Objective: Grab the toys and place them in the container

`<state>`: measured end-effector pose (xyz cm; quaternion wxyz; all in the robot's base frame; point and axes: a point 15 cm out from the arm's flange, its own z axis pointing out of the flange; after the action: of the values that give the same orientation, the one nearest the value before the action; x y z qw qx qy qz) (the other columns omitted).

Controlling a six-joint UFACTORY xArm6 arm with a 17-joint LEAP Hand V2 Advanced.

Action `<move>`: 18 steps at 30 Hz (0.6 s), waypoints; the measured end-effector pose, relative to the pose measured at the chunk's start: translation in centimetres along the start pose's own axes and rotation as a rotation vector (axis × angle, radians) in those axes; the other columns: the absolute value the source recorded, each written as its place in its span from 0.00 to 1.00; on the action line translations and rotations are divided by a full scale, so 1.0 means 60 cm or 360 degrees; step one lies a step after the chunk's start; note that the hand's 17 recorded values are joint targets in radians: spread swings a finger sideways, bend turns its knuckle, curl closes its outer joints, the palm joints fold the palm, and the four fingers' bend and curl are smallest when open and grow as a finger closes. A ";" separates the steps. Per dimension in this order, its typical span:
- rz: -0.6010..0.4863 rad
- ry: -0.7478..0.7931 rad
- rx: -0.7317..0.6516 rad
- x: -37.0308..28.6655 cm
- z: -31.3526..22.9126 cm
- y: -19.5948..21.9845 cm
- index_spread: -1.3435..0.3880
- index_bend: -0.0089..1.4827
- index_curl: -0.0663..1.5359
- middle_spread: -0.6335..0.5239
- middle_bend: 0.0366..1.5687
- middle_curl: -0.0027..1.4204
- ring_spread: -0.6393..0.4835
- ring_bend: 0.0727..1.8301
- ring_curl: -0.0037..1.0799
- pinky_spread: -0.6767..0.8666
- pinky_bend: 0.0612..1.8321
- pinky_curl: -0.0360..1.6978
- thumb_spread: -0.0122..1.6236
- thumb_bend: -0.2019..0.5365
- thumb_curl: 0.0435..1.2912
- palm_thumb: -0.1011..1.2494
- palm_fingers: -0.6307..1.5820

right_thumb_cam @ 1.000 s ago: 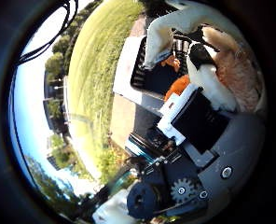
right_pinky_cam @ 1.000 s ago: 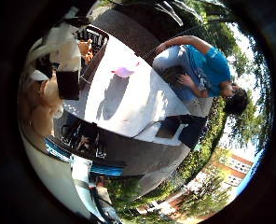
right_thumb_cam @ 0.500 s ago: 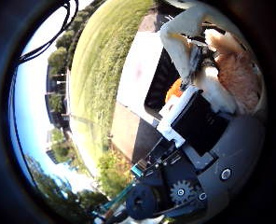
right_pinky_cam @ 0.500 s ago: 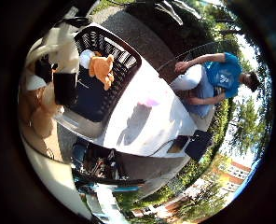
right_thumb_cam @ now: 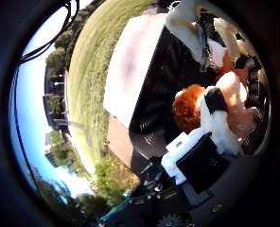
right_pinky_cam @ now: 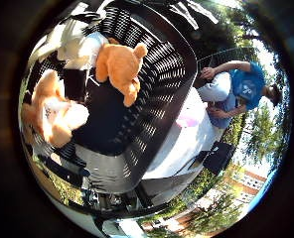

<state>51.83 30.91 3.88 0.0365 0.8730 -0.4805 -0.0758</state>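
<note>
My hand [right_thumb_cam: 204, 161] sits right over the basket, its white and black fingers [right_thumb_cam: 215, 120] curled round a pale orange plush [right_pinky_cam: 52, 111] and clamped on it. In the little finger side view I see that plush close against the palm, a light tan toy with a white patch, held above the basket's inside near one wall. The thumb side view shows the same toy pressed between the fingers, with a darker orange furry part beside it.

Under the hand is the basket [right_pinky_cam: 157, 64], black with slotted walls and a dark floor. It fills much of both views, so I read it as close to the palm. Inside it lies an orange teddy [right_pinky_cam: 119, 64], on the basket floor near the far wall, apart from the plush I hold. Next to the teddy there is a white soft thing [right_pinky_cam: 82, 49], touching it or just beside it; I cannot tell what it is.

The basket stands on a white table [right_pinky_cam: 184, 144]. On the tabletop, outside the basket and near its wall, I see a small pink object [right_pinky_cam: 189, 120].

Past the table a person in a blue top [right_pinky_cam: 236, 94] sits bent forward, hands off the toys. Beyond that lie grass [right_thumb_cam: 90, 80], trees and buildings under a bright sky.
</note>
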 end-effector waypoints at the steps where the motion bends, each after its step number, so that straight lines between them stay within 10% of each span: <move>1: -0.0026 0.0001 0.0011 0.002 0.001 -0.003 0.26 0.13 0.67 0.52 0.23 0.46 0.77 0.42 0.44 0.67 0.69 0.40 0.69 0.22 0.49 0.67 0.16; 18: -0.0027 0.0013 0.0186 0.201 -0.286 0.082 0.50 0.11 0.33 0.63 0.08 0.25 0.86 0.23 0.28 0.77 0.50 0.26 0.66 0.23 0.42 0.65 0.25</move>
<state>56.95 17.93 20.30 -0.0132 0.8780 -0.4764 -0.0445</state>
